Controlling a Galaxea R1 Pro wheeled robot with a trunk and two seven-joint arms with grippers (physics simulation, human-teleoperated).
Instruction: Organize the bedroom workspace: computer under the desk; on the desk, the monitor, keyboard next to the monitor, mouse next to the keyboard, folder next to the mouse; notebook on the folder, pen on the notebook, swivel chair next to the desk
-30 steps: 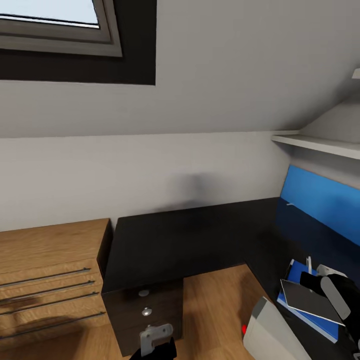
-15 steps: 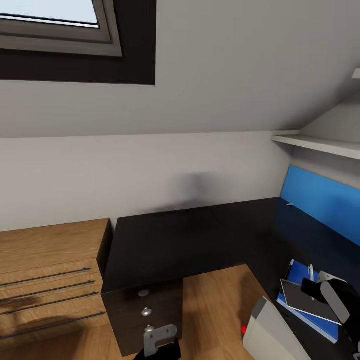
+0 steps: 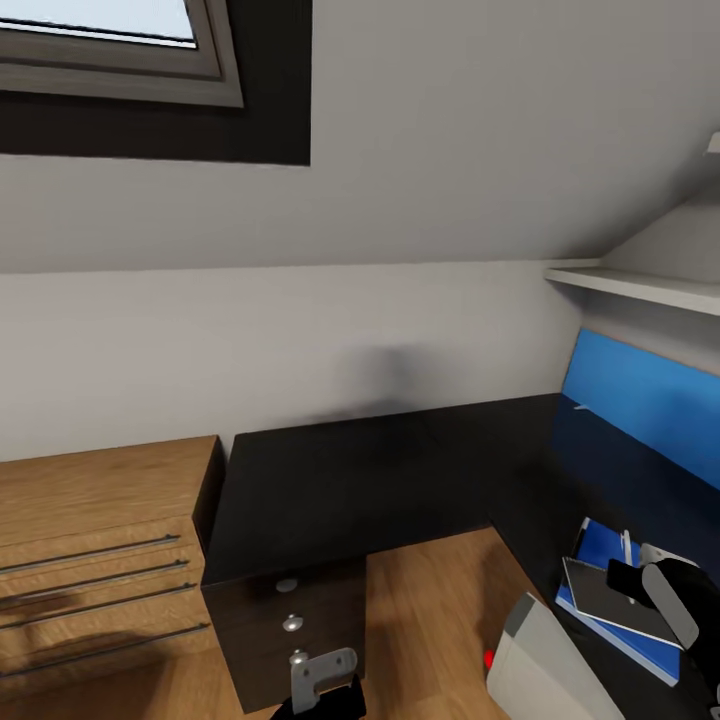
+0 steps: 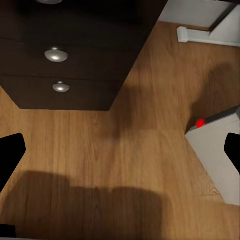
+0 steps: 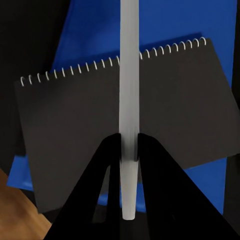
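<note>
Right gripper [image 5: 129, 150] pinching the pen [image 5: 129, 100], both black fingers [image 5: 152, 170] pressing against the shaft near its lower end. Pen hanging directly over the notebook [image 5: 125, 135], dark cover, white spiral binding along one edge; whether touching the cover or just above it, cannot tell. Notebook lying on the blue folder [image 5: 150, 30], folder showing past it on several sides. In the head view, folder [image 3: 600, 545] and notebook [image 3: 600, 592] sitting on the right wing of the desk [image 3: 350, 480], right gripper [image 3: 655, 585] hovering over them, pen [image 3: 626, 546] sticking up as a thin white stick. Blue panel [image 3: 640, 400] standing along the desk's right edge, white shelf [image 3: 640, 290] above it. Light-wood chest [image 3: 100, 540] with bar handles standing just left of the desk. Drawer unit [image 3: 290, 630] with round silver knobs sitting under the desk's near left part. Grey computer case [image 3: 545, 660] with a red dot [image 3: 488, 659] resting on the wooden floor beside the desk's inner corner. Left gripper [image 4: 120, 150] hanging over the floor [image 4: 125, 150] in front of the drawer unit [image 4: 65, 60], fingertips spread wide apart, holding nothing. No readable writing or labels anywhere.
</note>
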